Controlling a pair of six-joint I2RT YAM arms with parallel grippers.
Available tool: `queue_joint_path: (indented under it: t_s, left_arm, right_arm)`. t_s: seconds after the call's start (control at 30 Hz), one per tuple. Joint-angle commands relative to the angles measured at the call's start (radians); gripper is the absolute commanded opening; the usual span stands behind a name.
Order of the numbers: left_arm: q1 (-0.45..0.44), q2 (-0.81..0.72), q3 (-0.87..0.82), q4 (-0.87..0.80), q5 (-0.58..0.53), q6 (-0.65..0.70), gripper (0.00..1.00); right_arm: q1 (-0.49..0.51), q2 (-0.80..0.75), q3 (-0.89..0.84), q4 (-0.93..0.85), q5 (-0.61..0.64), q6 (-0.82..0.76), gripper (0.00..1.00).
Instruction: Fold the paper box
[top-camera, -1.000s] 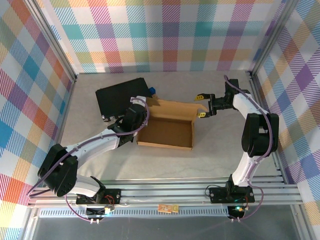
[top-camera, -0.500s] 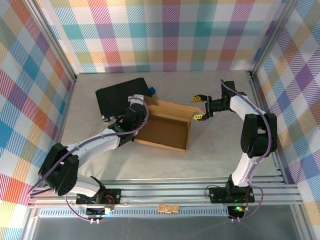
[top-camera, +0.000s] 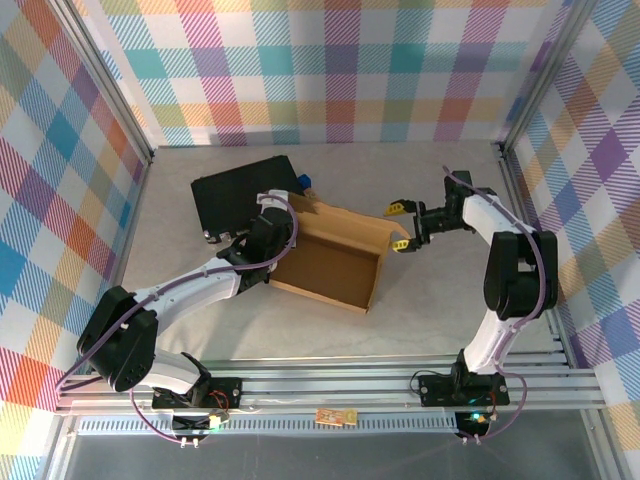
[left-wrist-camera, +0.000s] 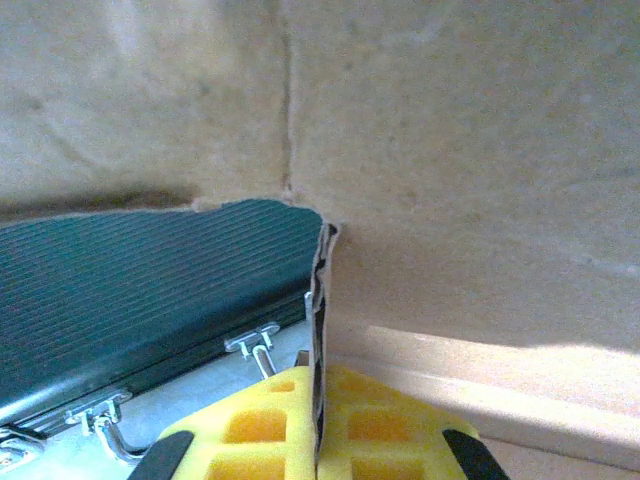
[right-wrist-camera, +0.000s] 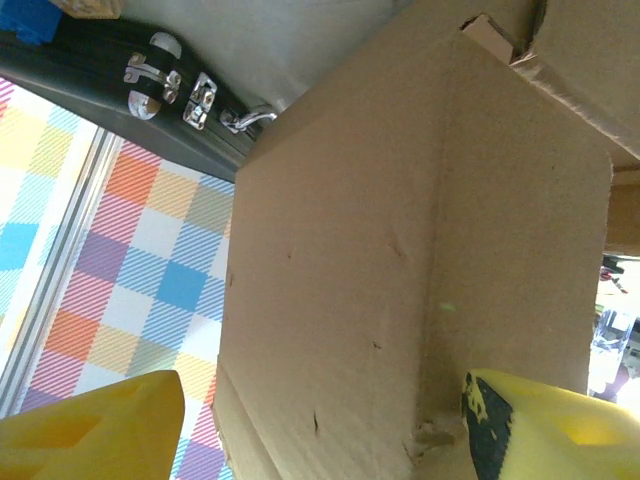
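Observation:
The paper box (top-camera: 330, 268) is an open brown cardboard tray lying skewed at mid-table, its back flap raised. My left gripper (top-camera: 274, 228) is shut on the box's left wall. In the left wrist view the corrugated edge (left-wrist-camera: 320, 330) stands clamped between the yellow pads (left-wrist-camera: 255, 430) of that gripper (left-wrist-camera: 320, 440). My right gripper (top-camera: 399, 228) is open at the box's far right corner. Its yellow fingers (right-wrist-camera: 90, 425) straddle a cardboard panel (right-wrist-camera: 420, 260), and the gripper (right-wrist-camera: 320, 430) holds nothing tight.
A black case (top-camera: 245, 195) with metal latches lies just behind the box's left end, seen as the ribbed case (left-wrist-camera: 150, 280) and the latched case (right-wrist-camera: 150, 80). A small blue object (top-camera: 303, 183) sits at the case's right end. Checked walls enclose the table on three sides.
The box has swung clockwise, its right end coming toward the near edge. My right gripper followed that corner and opened a little wider. The left gripper kept its grip.

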Motion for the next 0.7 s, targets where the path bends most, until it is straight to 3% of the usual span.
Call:
queue_joint_path:
  t_s: [0.0, 0.3, 0.67]
  left_arm:
    - [-0.013, 0.005, -0.002, 0.047, 0.023, -0.009, 0.00]
    - [-0.007, 0.013, 0.008, 0.044, 0.030, -0.009, 0.00]
    - [-0.007, 0.040, 0.019, 0.059, 0.055, -0.031, 0.00]
  right_arm:
    - [-0.003, -0.030, -0.013, -0.042, -0.005, -0.034, 0.74]
    - [-0.027, -0.088, -0.067, -0.093, 0.011, -0.071, 0.75]
    - [0.015, -0.108, -0.120, 0.043, -0.003, 0.061, 0.75]
